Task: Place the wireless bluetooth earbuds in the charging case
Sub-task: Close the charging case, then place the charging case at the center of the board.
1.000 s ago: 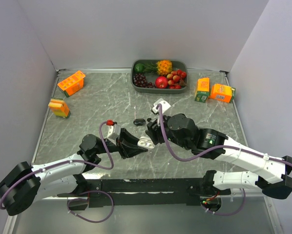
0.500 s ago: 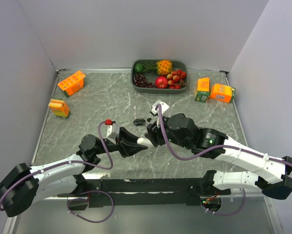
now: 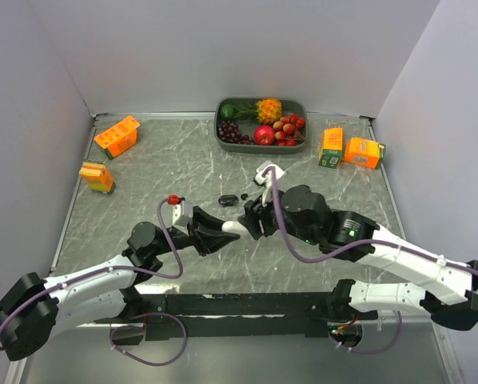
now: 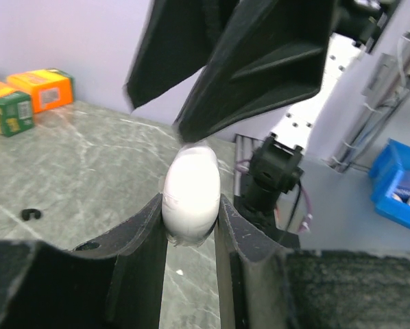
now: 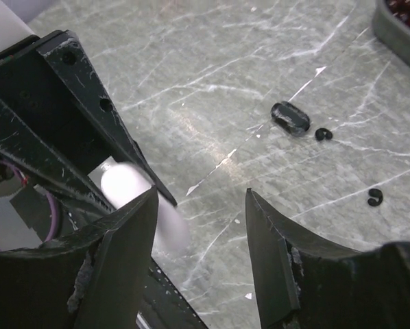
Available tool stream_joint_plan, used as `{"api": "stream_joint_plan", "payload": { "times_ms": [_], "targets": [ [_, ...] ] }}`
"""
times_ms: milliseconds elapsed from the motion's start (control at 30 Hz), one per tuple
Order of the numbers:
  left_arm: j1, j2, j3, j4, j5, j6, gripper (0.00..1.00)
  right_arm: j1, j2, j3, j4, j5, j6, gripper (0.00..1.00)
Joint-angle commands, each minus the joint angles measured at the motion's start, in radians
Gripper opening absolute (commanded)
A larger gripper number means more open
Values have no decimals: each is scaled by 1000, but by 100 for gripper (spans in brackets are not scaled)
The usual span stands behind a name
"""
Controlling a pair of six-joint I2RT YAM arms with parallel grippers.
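— Where do we find the white case (image 4: 191, 195)?

— It is up off the worktop (image 3: 159, 168), near the middle. The left fingers (image 4: 140, 260) are clamped on it, one pressing on each side. From the left wrist it looks like a smooth, rounded pill standing on end. We cannot tell from here whether its lid is up or down.

— And the right arm?

— The right fingers (image 5: 119, 260) are spread apart with nothing between them. They hang over the top end of the white case, reaching in from the opposite side to the left arm. In the left wrist view one black tip sits right at the top of the case, but we cannot tell whether it touches. The right wrist view shows the case only as a pale blur off to the left of the gap.

— What about the earbuds?

— We see two small black ones lying on the worktop, beyond the two arms. One black earbud (image 5: 322, 134) lies just beside a black case (image 5: 291, 118) that rests flat on the marble. The other earbud (image 5: 375, 197) lies apart from both, nearer the right wrist camera. Neither is touched by any finger.

— Anything else around?

— A grey tray (image 3: 221, 132) of fruit sits at the far edge. Two orange juice boxes (image 3: 116, 136) stand on the far left, and two more (image 3: 364, 152) on the far right, all well apart from the arms.
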Motion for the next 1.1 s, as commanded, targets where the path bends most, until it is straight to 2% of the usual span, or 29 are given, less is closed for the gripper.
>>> {"api": "stream_joint_plan", "payload": {
  "times_ms": [0, 33, 67, 200, 300, 333, 433, 500, 600, 833, 1067],
  "targets": [
    [6, -65, -10, -43, -110, 27, 1, -111, -78, 18, 42, -86, 48, 64],
    [6, -76, -10, -69, -130, 23, 1, -136, -75, 22, 38, -173, 60, 66],
    [6, -97, -8, -94, -209, 9, 1, -153, -78, 8, 47, -195, 81, 66],
    [58, -154, -30, -172, -355, -134, 1, -187, -124, -64, 114, -212, 118, 67],
    [149, -169, 4, -328, -411, -238, 1, -199, -147, -96, 140, -214, 125, 67],
    [179, -140, 28, -477, -426, -264, 1, -201, -147, -106, 143, -212, 126, 67],
    [344, -23, 131, -661, -347, -333, 1, -201, -138, -121, 145, -214, 129, 67],
    [461, 42, 174, -683, -240, -385, 1, -202, -138, -133, 159, -212, 134, 67],
    [565, 182, 225, -687, -144, -428, 1, -205, -141, -155, 170, -212, 143, 67],
    [632, 543, 466, -812, -17, -321, 1, -211, -158, -199, 182, -212, 161, 67],
    [641, 736, 611, -911, -30, -275, 1, -219, -149, -181, 148, -212, 154, 67]
  ]
}}
